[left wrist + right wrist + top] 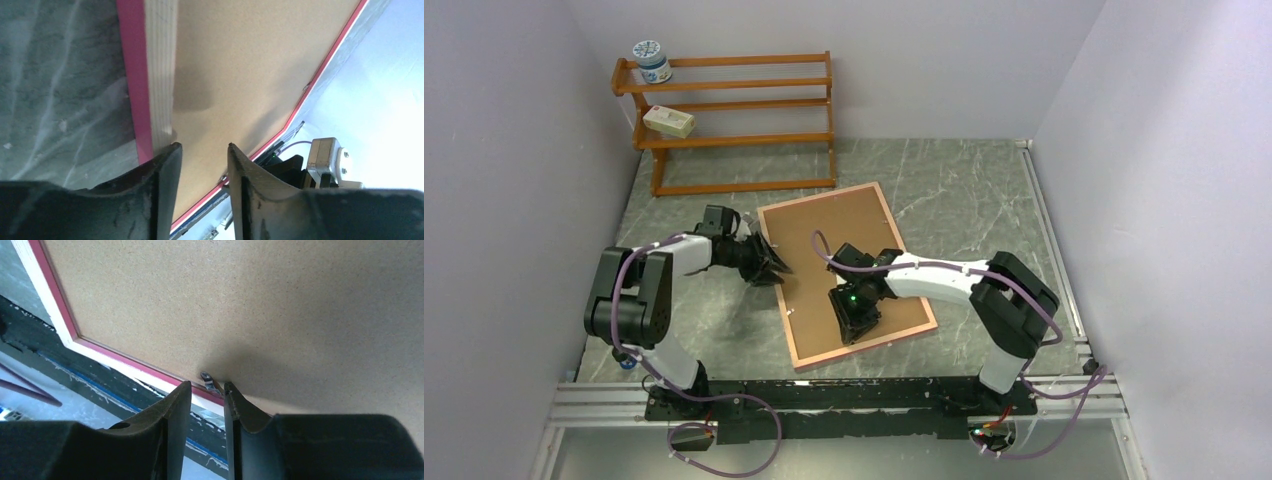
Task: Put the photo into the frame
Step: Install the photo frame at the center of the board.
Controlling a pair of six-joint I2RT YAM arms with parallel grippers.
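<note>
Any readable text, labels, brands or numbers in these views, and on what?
None can be read.
White jar with blue-patterned label on the wooden slatted rack: print too small to read.
Cream rectangular box on that rack: too blurred to read.
Brown hardboard backing sheet: no text.

Pink frame (134, 75), brown backing sheet (250, 65)

the thin-edged pink rectangular picture frame (132, 75) lies flat on the grey marbled table (60, 75), with the brown hardboard backing sheet (250, 65) inside it. the frame's left rail lies just ahead of the left gripper's (204, 146) fingers, the sheet beyond their gap. a small metal tab (206, 376) sits just ahead of the right gripper's (207, 384) fingertips, at the frame's near rail. the wooden slatted rack (744, 140) stands well behind both.
</note>
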